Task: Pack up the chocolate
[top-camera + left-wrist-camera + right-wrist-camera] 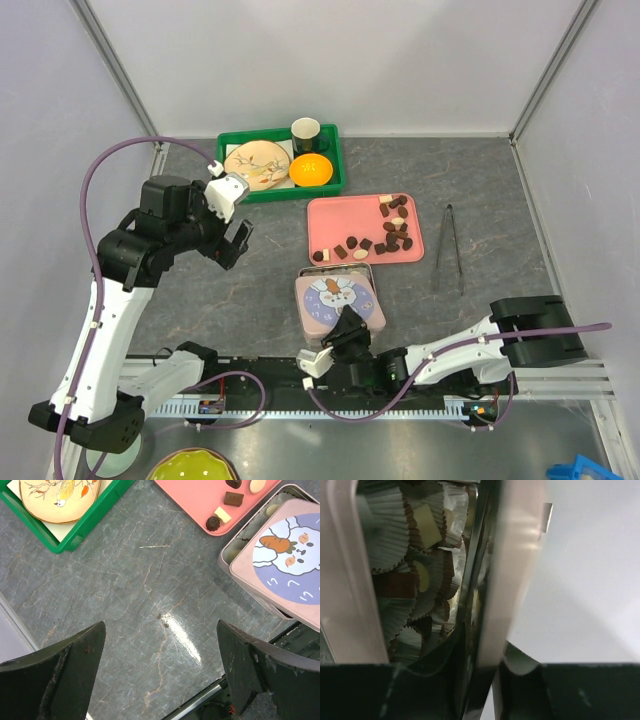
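Most of the chocolate (pixel 392 226) lies on the pink tray (pixel 330 215), in the middle of the bench (pixel 150 580). Some pieces sit in paper cups (pixel 385 545) inside the tin (pixel 231 550), which stands just near the tray. The lid (pixel 285 565) lies shifted on the tin, leaving a gap. The right pincer (pixel 350 324) has the rim of the lid between its fingers; whether it presses the rim I cannot tell. The left pincer (pixel 161 630) hangs above bare bench, wide apart, holding nothing. Tongs (pixel 448 250) lie right of the tray.
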`<state>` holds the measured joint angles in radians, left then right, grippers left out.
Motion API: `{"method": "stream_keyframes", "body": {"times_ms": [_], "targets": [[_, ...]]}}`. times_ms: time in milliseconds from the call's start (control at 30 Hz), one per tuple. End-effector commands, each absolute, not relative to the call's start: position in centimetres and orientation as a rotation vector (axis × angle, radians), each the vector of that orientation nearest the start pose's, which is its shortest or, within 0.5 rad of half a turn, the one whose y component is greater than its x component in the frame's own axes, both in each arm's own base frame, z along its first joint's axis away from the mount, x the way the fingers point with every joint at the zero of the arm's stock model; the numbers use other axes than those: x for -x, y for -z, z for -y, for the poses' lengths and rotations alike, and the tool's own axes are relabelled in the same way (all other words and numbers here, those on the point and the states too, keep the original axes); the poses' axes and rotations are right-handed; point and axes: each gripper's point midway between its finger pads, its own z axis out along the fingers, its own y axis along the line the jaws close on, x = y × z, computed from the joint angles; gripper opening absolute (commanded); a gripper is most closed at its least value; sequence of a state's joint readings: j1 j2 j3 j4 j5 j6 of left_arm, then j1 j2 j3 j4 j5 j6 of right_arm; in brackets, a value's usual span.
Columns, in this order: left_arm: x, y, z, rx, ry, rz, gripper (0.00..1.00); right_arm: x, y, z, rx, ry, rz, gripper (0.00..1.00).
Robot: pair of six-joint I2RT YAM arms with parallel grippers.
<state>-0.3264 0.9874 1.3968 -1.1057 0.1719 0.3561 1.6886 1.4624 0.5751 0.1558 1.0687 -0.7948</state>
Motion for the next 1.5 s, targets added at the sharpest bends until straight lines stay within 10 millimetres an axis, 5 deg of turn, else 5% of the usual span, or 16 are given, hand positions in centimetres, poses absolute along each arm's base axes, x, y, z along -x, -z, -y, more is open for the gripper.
{"method": "stream_keyframes", "body": {"times_ms": [0,100,400,867,1333,1467], "targets": [[-22.2,-31.4,9.9,-0.804,0.228,-2.049,0.98,-12.7,-11.0,-29.2,1.605,0.601,-1.154,0.42],[-22.1,-31.6,9.9,-0.807,0.231,-2.045,0.99,-12.0,-10.4,-29.2,1.652,0.586,-1.168,0.63],[-22.1,-32.0,10.0,-0.801,0.243,-2.05,0.98,-9.2,-10.4,-30.5,1.675,0.284,-1.288,0.97],[-22.6,-32.0,9.9,-0.803,0.222,-2.058,0.99,-7.0,-6.1,-30.5,1.87,0.19,-1.324,0.98],[-23.9,-31.7,10.2,-0.789,0.22,-2.073,0.99,-4.6,-12.5,-32.7,1.812,-0.099,-1.335,0.98],[-24.0,-31.9,10.2,-0.791,0.216,-2.07,0.99,-2.9,-11.9,-32.2,1.889,-0.203,-1.362,0.98]]}}
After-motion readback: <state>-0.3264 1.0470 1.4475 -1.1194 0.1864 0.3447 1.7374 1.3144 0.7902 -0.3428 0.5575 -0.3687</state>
